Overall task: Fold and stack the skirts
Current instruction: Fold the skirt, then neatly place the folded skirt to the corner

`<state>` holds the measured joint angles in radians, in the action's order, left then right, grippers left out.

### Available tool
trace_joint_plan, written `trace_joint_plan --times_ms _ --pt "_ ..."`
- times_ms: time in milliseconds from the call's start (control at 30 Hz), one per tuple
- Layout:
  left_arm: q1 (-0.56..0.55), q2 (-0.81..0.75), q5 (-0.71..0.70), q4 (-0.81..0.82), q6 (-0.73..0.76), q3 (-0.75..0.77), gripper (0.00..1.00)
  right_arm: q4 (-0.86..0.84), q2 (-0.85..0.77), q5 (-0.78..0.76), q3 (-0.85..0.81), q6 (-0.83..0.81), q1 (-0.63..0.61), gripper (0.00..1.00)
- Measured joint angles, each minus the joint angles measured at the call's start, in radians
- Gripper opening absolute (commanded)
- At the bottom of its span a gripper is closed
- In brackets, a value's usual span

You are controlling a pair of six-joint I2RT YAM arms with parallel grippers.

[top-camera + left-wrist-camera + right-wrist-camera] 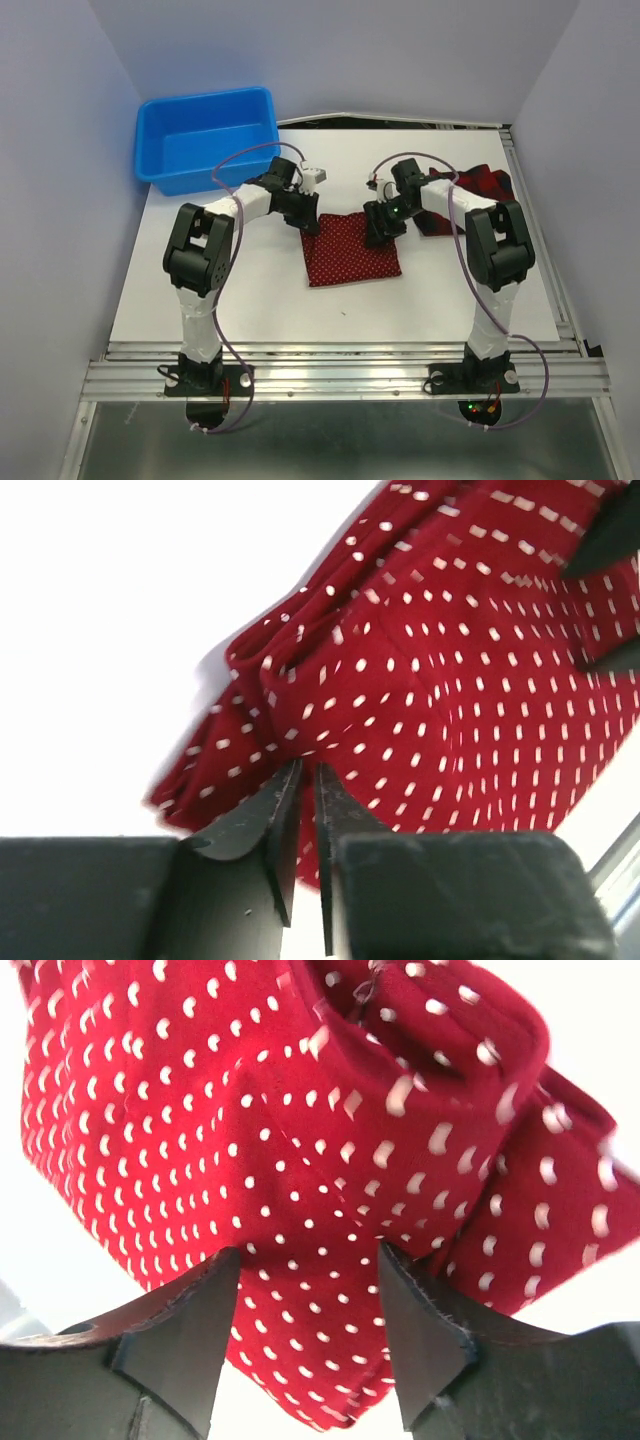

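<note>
Dark red cloth with tiny white polka dots, our folded skirt [352, 250] lies flat at the middle of the white table [250, 290], a little wider than deep, so its long axis runs left to right, slightly askew to the table's near edge. We have the left gripper [309, 224] at its far left corner; its black fingers [262, 825] stand almost pressed together with only a thin slit, and we cannot tell whether any cloth is caught. Our right gripper [379, 237] sits at the far right corner, fingers [190, 1310] spread wide with the skirt's edge between them. Bare table lies open in front and to the left. The pleated red-and-navy tartan skirt [482, 188] lies by the right rim, well apart, and the blue plastic bin [205, 135] sits at the far left corner
</note>
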<state>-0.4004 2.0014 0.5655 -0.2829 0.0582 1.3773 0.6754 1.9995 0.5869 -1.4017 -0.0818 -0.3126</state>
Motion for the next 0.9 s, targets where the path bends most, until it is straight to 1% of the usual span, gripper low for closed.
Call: trace_joint_plan --times_ms 67,100,167,200,233,267,300,333,367,433,467,567,633,700,833,900 --pt "0.011 -0.018 -0.008 0.007 -0.001 0.015 0.35 -0.002 0.004 -0.039 -0.044 -0.001 0.004 0.67" --pt "0.016 -0.036 -0.013 0.005 -0.003 0.013 0.42 -0.002 0.004 -0.055 -0.063 0.000 0.007 0.70" --pt "0.024 -0.094 -0.027 0.011 -0.013 -0.012 0.51 0.000 -0.003 -0.077 -0.108 0.011 0.013 0.75" --pt "0.028 -0.145 -0.034 0.015 -0.017 -0.033 0.58 -0.002 -0.016 -0.083 -0.116 0.023 0.014 0.80" --pt "0.029 -0.206 -0.047 0.032 -0.037 -0.068 0.60 -0.002 -0.029 -0.084 -0.116 0.030 0.017 0.81" --pt "0.029 -0.274 -0.057 0.040 -0.053 -0.101 0.67 0.004 -0.056 -0.087 -0.116 0.052 0.019 0.83" --pt "0.029 -0.296 -0.064 0.044 -0.064 -0.112 0.71 0.007 -0.075 -0.087 -0.116 0.067 0.020 0.85" --pt "0.029 -0.384 -0.071 0.058 -0.087 -0.147 0.75 0.008 -0.103 -0.090 -0.115 0.082 0.021 0.86" --pt "0.029 -0.424 -0.081 0.074 -0.114 -0.166 0.77 0.004 -0.129 -0.092 -0.111 0.097 0.021 0.88" --pt "0.028 -0.506 -0.106 0.111 -0.178 -0.212 0.94 -0.002 -0.182 -0.105 -0.085 0.119 0.021 0.90" --pt "0.028 -0.536 -0.120 0.141 -0.230 -0.247 0.98 -0.002 -0.210 -0.111 -0.080 0.126 0.021 0.91" --pt "0.027 -0.575 -0.158 0.195 -0.349 -0.361 0.99 -0.010 -0.259 -0.169 -0.037 0.143 0.021 0.91" --pt "0.021 -0.567 -0.206 0.202 -0.436 -0.444 0.99 -0.016 -0.257 -0.213 -0.011 0.156 0.020 0.93" --pt "0.011 -0.554 -0.244 0.193 -0.487 -0.492 0.99 -0.017 -0.245 -0.250 0.016 0.162 0.020 0.93" --pt "-0.032 -0.525 -0.280 0.196 -0.562 -0.519 0.99 -0.033 -0.199 -0.301 0.042 0.167 0.024 0.93" --pt "-0.051 -0.505 -0.280 0.223 -0.592 -0.519 0.98 -0.039 -0.181 -0.314 0.046 0.169 0.028 0.93"
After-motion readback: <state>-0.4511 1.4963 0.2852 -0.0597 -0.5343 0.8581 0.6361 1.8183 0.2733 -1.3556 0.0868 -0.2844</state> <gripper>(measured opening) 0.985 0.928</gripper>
